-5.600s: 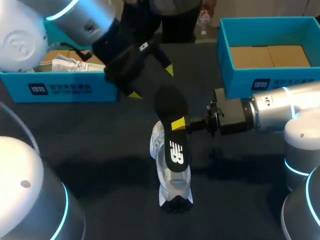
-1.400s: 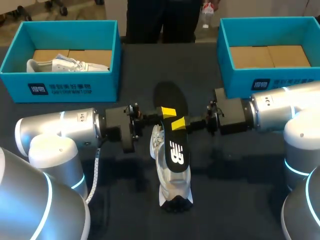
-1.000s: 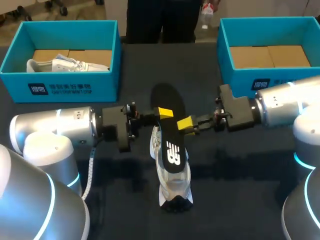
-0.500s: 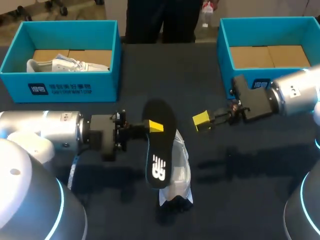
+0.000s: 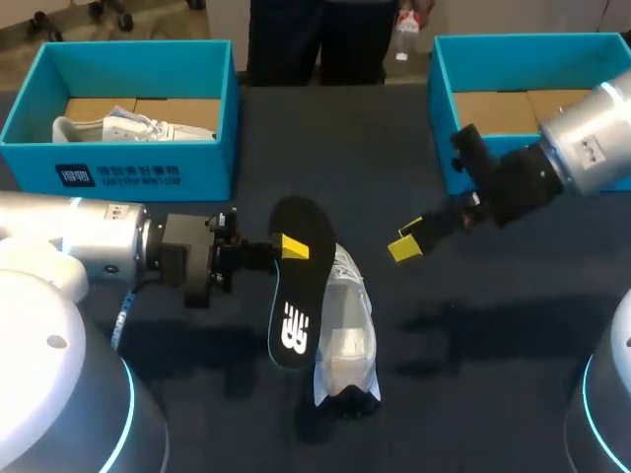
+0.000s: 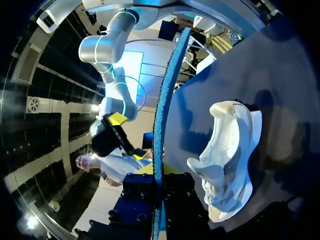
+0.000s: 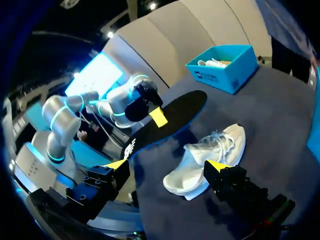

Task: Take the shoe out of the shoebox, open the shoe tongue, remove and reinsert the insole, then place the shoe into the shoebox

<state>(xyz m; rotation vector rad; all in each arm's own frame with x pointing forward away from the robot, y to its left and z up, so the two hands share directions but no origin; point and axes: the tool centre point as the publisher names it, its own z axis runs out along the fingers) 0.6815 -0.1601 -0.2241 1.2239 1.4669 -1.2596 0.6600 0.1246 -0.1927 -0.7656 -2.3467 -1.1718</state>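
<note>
The left arm (image 5: 99, 241) comes in low across the worktop (image 5: 473, 374), and the left fingers (image 5: 294, 246) are clamped on the black insole (image 5: 293, 296) near its upper end. In the left wrist view the insole (image 6: 159, 125) runs edge-on between the two fingers, which press on it from either side. It is held up off the worktop, slanting down towards the robot, its printed end lowest. From above it overlaps the left side of the white shoe (image 5: 345, 340); in the right wrist view the insole (image 7: 167, 122) hangs beside the shoe (image 7: 205, 160) with dark worktop showing between them.

The shoe rests on the worktop in the middle, nearer the robot than either box, its dark-soled end closest to the robot.

The right arm (image 5: 582, 148) reaches in from the far right, and the right fingers (image 5: 405, 243) hover above the worktop to the right of the insole, well apart from it and from the shoe. In its own wrist view the two yellow tips stand wide apart with nothing gripped between them — open.

The left shoebox (image 5: 118, 177) sits at the far left with a second white shoe (image 5: 128, 126) lying inside. The right shoebox (image 5: 439, 108) sits at the far right, its brown cardboard floor showing.
</note>
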